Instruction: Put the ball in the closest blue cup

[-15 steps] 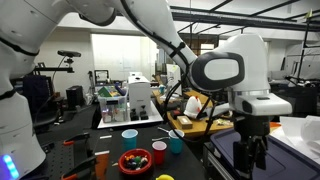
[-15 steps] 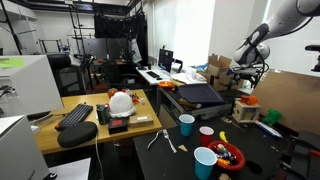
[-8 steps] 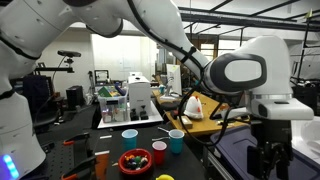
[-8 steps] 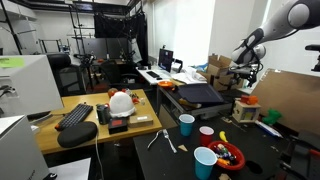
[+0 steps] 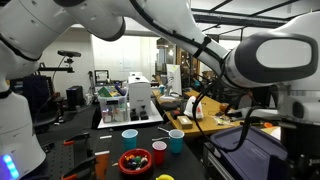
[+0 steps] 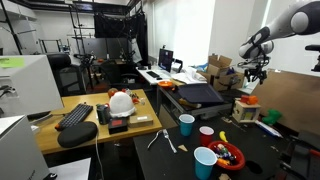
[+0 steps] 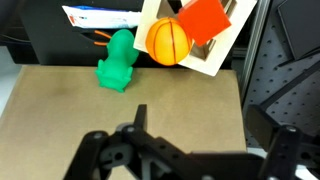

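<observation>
Shows an orange ball (image 7: 168,42), round and dark-seamed like a basketball, at 12 o'clock in wrist view on the pale wooden box, just beside a green toy (image 7: 116,62) at its 9 o'clock. Offers no long axis, no heading. Holds fingers (image 7: 92,150) wide, gripping nothing. Fills more of an exterior view with the arm (image 5: 265,65) than a second ago.
</observation>
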